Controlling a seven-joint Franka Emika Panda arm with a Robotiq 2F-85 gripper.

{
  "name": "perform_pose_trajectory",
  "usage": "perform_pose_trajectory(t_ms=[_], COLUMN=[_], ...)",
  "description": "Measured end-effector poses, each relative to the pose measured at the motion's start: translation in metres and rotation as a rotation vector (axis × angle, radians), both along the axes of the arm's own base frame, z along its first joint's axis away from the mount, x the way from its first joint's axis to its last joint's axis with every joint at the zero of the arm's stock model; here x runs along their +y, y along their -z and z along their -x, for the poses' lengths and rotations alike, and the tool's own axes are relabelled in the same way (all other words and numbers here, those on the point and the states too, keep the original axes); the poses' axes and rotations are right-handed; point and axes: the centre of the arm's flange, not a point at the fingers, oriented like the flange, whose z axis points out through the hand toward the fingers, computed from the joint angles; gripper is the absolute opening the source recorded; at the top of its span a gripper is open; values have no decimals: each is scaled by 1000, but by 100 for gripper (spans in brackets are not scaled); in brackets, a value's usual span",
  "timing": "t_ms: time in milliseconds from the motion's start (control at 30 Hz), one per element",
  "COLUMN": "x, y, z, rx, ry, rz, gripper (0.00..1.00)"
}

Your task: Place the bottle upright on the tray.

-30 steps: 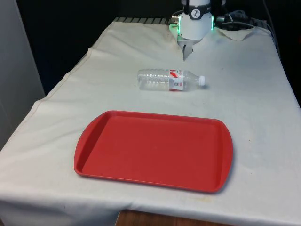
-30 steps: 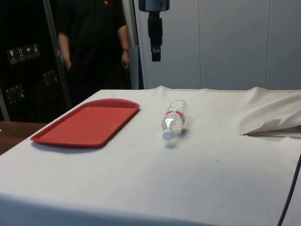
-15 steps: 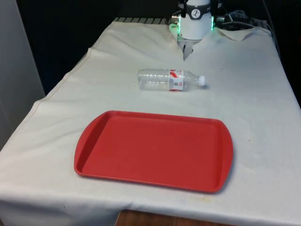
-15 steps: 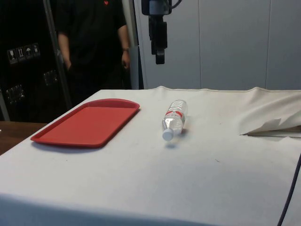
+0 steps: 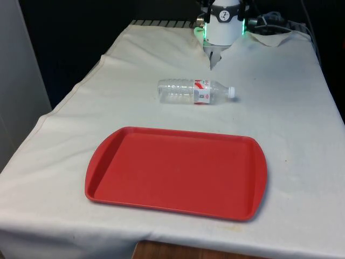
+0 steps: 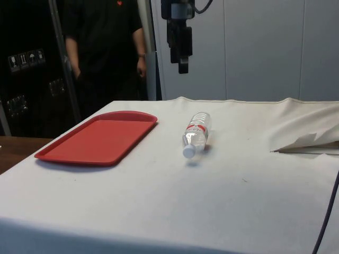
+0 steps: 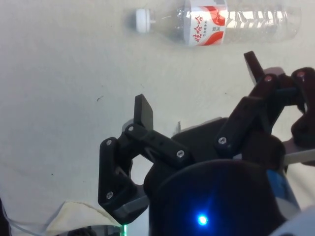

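A clear ribbed plastic bottle [image 5: 196, 91] with a white cap is lying sideways on wrinkled white cloth [image 5: 280, 108], below the black gripper [image 7: 199, 91] hanging spread apart.

A clear plastic bottle [image 5: 195, 91] with white cap and red label lies on its side mid-table — beyond the flat red plastic tray [image 5: 177, 171] near the table's front edge.
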Motion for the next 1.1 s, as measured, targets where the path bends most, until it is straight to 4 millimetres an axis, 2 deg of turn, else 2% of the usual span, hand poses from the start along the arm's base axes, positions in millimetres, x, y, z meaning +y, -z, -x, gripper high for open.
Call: perform_pose_trajectory(t_ms=[767, 1100], x=[-18, -19], y=[9, 14], z=[2, 2], rx=[32, 47], ry=[-126, -185], rz=[8, 16], gripper=[100, 100])
